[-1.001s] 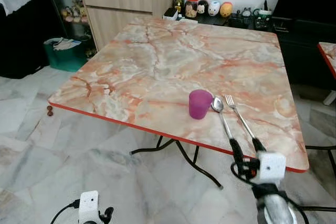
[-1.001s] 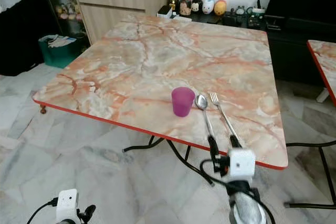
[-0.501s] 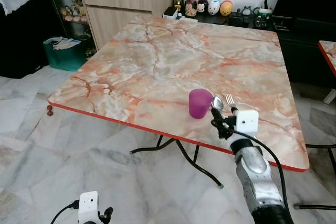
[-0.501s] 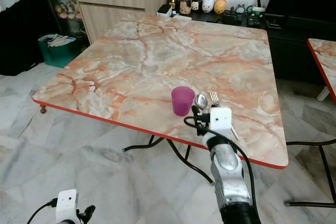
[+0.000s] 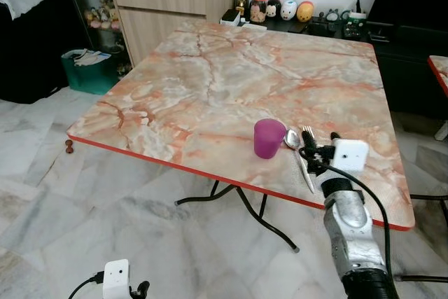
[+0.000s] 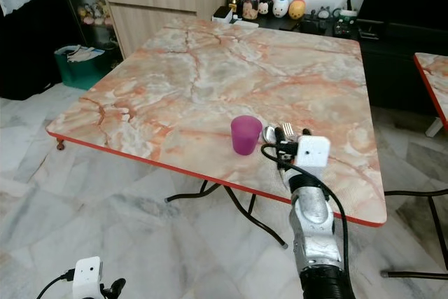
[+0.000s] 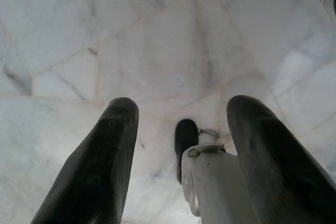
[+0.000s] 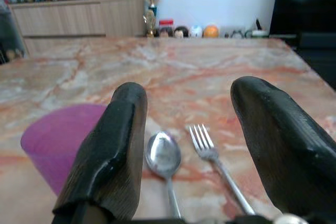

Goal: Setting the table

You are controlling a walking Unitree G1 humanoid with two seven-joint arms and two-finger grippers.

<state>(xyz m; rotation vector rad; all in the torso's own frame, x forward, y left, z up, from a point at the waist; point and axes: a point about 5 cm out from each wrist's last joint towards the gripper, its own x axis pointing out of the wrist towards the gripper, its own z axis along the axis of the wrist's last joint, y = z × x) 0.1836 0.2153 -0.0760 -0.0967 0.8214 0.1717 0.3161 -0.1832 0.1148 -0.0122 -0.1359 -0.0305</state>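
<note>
the marble-patterned table (image 5: 210, 82) with its red edge takes up most of the head views and stands on black metal legs (image 5: 241, 204) over a pale marble tile floor (image 5: 84, 229). behind the table's far left corner is a wooden cabinet (image 5: 168, 5), and along the far wall a low dark shelf carries small figurines and a jar (image 5: 280, 10). a green bin (image 5: 87, 71) sits on the floor left of the table. the right arm (image 5: 350, 236), silver with a black cable along it, reaches up from below to the near right part of the table. the right gripper (image 8: 184, 145) is over the table surface just above the handles of the cutlery; its two black fingers (image 8: 118, 145) are spread wide apart and hold nothing, with the spoon and fork lying between them in the right wrist view. a purple cup (image 5: 269, 138) stands upright near the table's front edge. the spoon (image 8: 164, 156) lies just right of the cup, bowl pointing away from the robot. the fork (image 8: 210, 153) lies just right of the spoon, roughly parallel to it, tines pointing away. the left gripper (image 7: 181, 145) hangs low over the floor tiles, its fingers well apart and holding nothing.
</note>
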